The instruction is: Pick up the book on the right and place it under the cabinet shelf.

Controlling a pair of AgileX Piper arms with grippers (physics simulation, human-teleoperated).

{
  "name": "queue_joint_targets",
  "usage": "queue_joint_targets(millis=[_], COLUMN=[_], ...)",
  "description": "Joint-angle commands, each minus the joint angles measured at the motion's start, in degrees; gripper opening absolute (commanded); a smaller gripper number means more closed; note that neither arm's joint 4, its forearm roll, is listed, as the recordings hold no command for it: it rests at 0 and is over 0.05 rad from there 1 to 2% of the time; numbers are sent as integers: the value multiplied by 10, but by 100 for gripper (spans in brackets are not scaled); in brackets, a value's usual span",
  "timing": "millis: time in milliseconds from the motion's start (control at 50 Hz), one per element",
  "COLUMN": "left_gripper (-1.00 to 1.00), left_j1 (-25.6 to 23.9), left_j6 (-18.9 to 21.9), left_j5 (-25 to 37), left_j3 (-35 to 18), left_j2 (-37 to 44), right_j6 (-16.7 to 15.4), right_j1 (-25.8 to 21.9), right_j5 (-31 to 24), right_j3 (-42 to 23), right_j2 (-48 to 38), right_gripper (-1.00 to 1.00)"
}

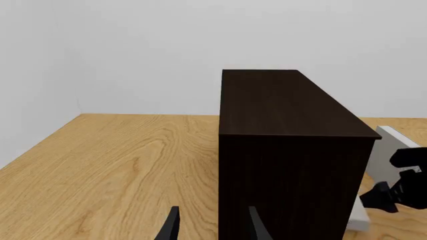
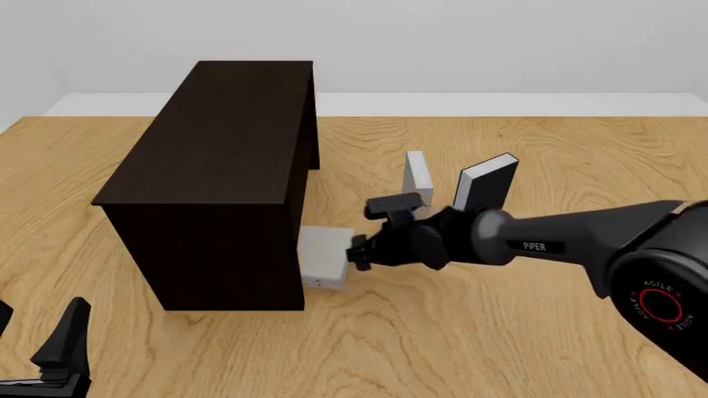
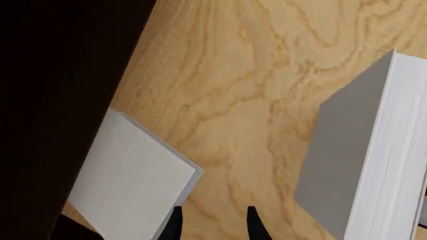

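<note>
Book placement looks nearly done: nearest us, our left gripper [image 2: 50, 352] idles at the front edge of the desk [image 2: 465, 348], its fingers apart and holding nothing. Further in, our right gripper [image 2: 356, 249] reaches leftward across the desk, its fingers also apart with bare wood between them in the wrist view, so nothing is clamped. Just beyond those fingertips lies the light-grey book [image 2: 325, 258], flat on the desk, one side tucked into the open side of the cabinet shelf [image 2: 221, 149] and the other side jutting out toward the gripper. We cannot tell how deep it sits under the shelf board. Behind the right arm stand two more books, well apart from the cabinet: a second grey book [image 2: 419, 178] and a black-covered book [image 2: 487, 186] with white page edges.

We judge the risks to be these. The gripper sits very close to the book, so a careless retreat could snag it and drag it back out. A wide sweep of the arm could also topple the standing books behind it.
</note>
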State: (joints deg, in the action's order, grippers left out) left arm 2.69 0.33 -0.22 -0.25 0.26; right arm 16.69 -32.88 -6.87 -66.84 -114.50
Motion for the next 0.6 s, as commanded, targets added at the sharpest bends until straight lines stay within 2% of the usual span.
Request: queue_joint_targets(millis=[20, 600], left_gripper=[100, 100], left_j1=[-10, -10], left_j6=[-1, 0], left_j5=[2, 4], left_j3=[0, 0], left_j2=[0, -2], right_j6=[2, 0], right_j1=[-22, -54], right_j5=[19, -10], right_j3=[-48, -116], right_j2=[-34, -69], right_gripper=[100, 100])
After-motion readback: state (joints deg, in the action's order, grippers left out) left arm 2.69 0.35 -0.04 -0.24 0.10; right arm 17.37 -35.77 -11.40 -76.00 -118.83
